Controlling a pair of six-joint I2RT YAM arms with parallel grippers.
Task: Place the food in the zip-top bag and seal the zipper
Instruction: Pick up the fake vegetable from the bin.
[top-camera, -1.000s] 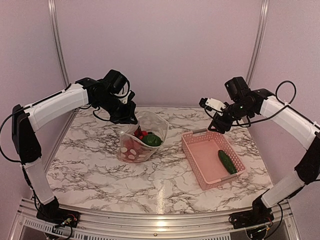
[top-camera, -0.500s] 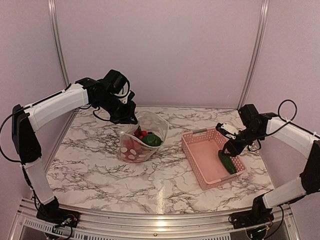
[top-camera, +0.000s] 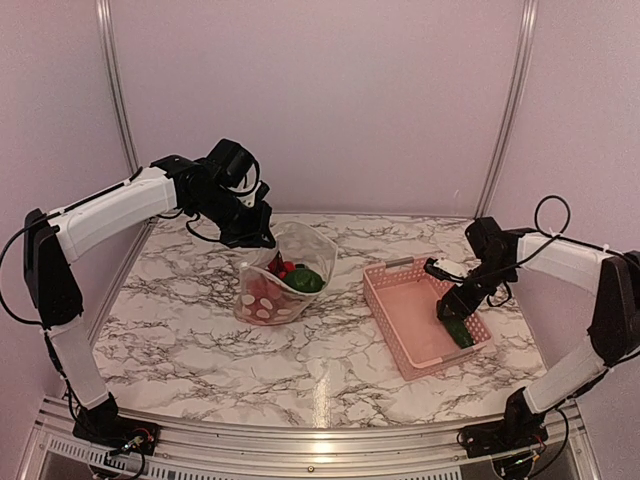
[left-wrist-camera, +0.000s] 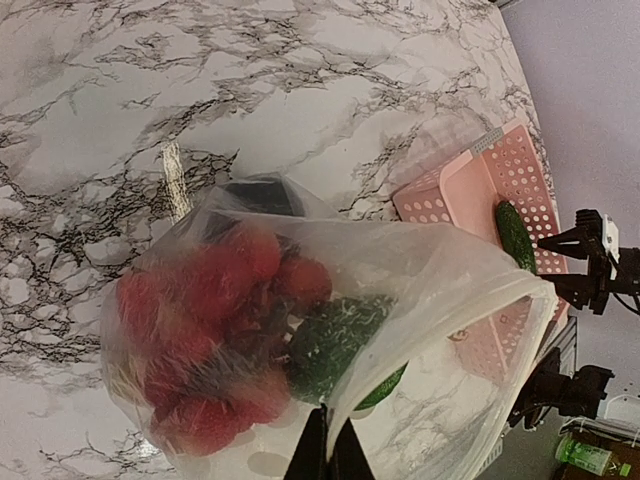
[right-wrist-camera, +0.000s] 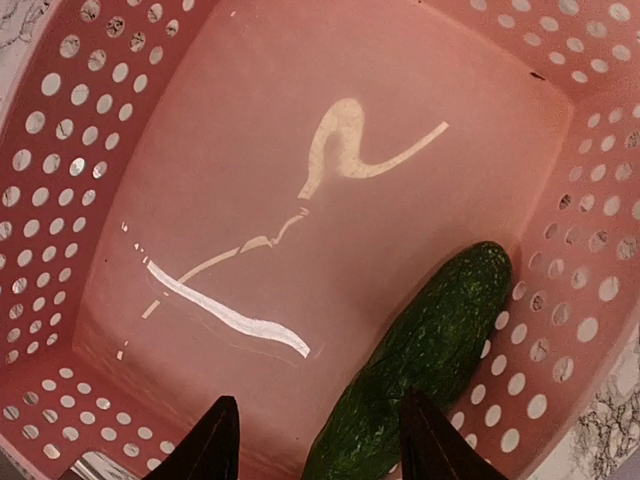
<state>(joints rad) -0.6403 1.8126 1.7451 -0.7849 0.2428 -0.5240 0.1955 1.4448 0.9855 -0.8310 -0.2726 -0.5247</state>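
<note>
The clear zip-top bag (top-camera: 290, 262) with white dots stands open on the marble, held up by its mouth edge. My left gripper (top-camera: 256, 236) is shut on that rim; the left wrist view shows the dark fingertips (left-wrist-camera: 328, 452) pinched on the plastic. Inside the bag (left-wrist-camera: 455, 285) lie red fruit (left-wrist-camera: 200, 300) and a green pepper (left-wrist-camera: 335, 345). A green cucumber (top-camera: 458, 331) lies in the pink basket (top-camera: 405, 305). My right gripper (top-camera: 452, 306) hangs low in the basket, open. Its fingers straddle the cucumber's (right-wrist-camera: 430, 360) far end without closing on it.
The pink basket's slotted walls (right-wrist-camera: 60, 190) close in round the right gripper on all sides. The marble table (top-camera: 200, 345) is bounded by a metal rail at the front and pale walls behind.
My right arm has dropped from above the basket down onto the cucumber, and its jaws have narrowed somewhat. The left arm and the bag have not moved.
</note>
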